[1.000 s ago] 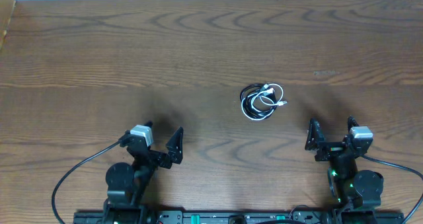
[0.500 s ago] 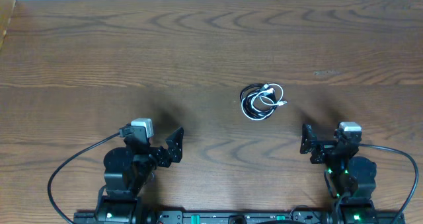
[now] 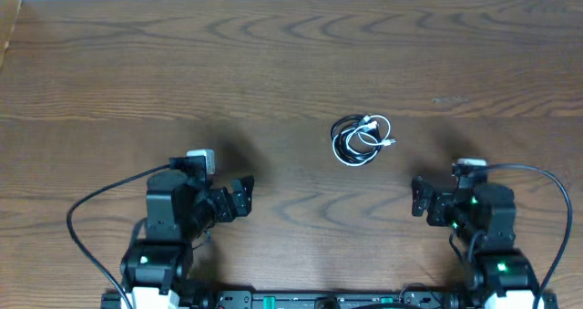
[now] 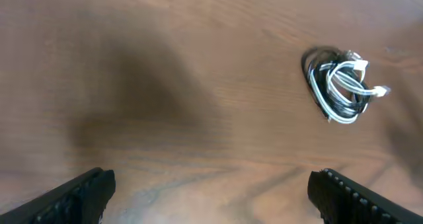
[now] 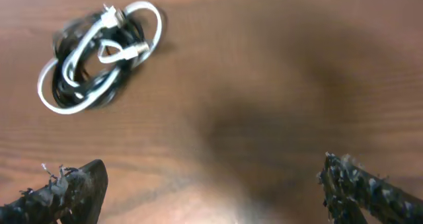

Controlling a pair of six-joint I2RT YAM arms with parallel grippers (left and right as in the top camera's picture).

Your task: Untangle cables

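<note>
Untangling is not yet started; the cables [image 3: 361, 139] lie in one coiled knot, white looped among black, right of centre on the surface [image 3: 228, 63]; left claw [image 3: 235, 200] and right claw [image 3: 424, 200] stand wide open, empty, lower in frame, apart from it; all separation is left to do.

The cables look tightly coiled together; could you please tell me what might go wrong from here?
1. The white cable loops through the black cables in one compact bundle, so a pinch may catch several at once and tighten the tangle.
2. The left gripper and right gripper are open, away from it; one pulling alone may just drag the bundle.
</note>
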